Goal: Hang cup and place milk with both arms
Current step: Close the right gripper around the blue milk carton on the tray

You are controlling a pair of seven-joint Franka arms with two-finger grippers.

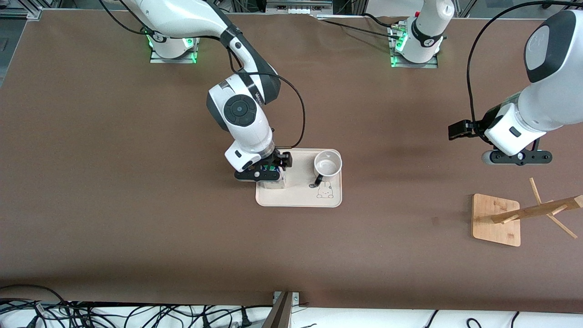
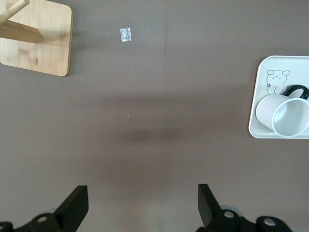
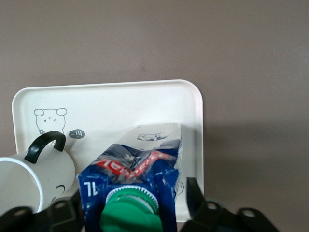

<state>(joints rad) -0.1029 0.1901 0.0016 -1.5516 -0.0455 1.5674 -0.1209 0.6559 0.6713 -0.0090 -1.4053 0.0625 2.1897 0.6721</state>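
The milk (image 1: 272, 178) (image 3: 140, 169), a blue-topped carton with a green cap, stands on the cream tray (image 1: 298, 200) (image 3: 120, 106) at the end toward the right arm. My right gripper (image 1: 268, 173) (image 3: 133, 200) is down over it, its jaws straddling the carton's top; a narrow gap still shows beside one finger (image 3: 193, 195). The cup (image 1: 327, 165) (image 3: 34, 179) (image 2: 285, 113), white with a black handle, stands upright on the same tray beside the milk. My left gripper (image 1: 517, 158) (image 2: 141, 193) hangs open and empty over bare table toward the left arm's end.
A bamboo cup rack (image 1: 496, 218) (image 2: 43, 48) with angled pegs stands toward the left arm's end, nearer the front camera than the left gripper. A small scrap of tape (image 2: 125, 35) lies on the brown table between the rack and the tray (image 2: 294, 72).
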